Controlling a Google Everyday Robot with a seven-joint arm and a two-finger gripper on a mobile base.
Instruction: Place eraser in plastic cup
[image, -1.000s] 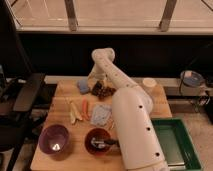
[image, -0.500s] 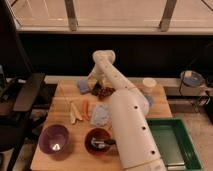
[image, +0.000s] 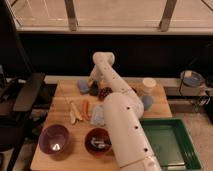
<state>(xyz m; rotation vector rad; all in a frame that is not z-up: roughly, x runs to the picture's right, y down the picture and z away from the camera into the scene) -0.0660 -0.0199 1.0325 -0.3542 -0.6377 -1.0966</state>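
My arm reaches from the near edge across the wooden table (image: 60, 122) to its back. The gripper (image: 93, 83) hangs at the arm's tip, pointing down over the back left of the table. Right beneath it lies a small dark thing (image: 93, 91) that looks like the eraser; whether the gripper touches it I cannot tell. A blue-grey block (image: 82, 86) lies just to its left. The plastic cup (image: 147, 103), short and light blue, stands at the right side of the table, partly behind my arm.
A taller cream cup (image: 149, 85) stands behind the plastic cup. A dark cluster (image: 105, 92), a carrot (image: 86, 110), pale banana-like pieces (image: 75, 114) and a blue cloth (image: 97, 116) lie mid-table. A purple bowl (image: 54, 138) and a red-brown bowl (image: 98, 140) sit in front. A green bin (image: 170, 142) stands to the right.
The arm's tip stays over the same back-left spot and seems to have sunk a little toward the dark thing. Nothing on the table has moved.
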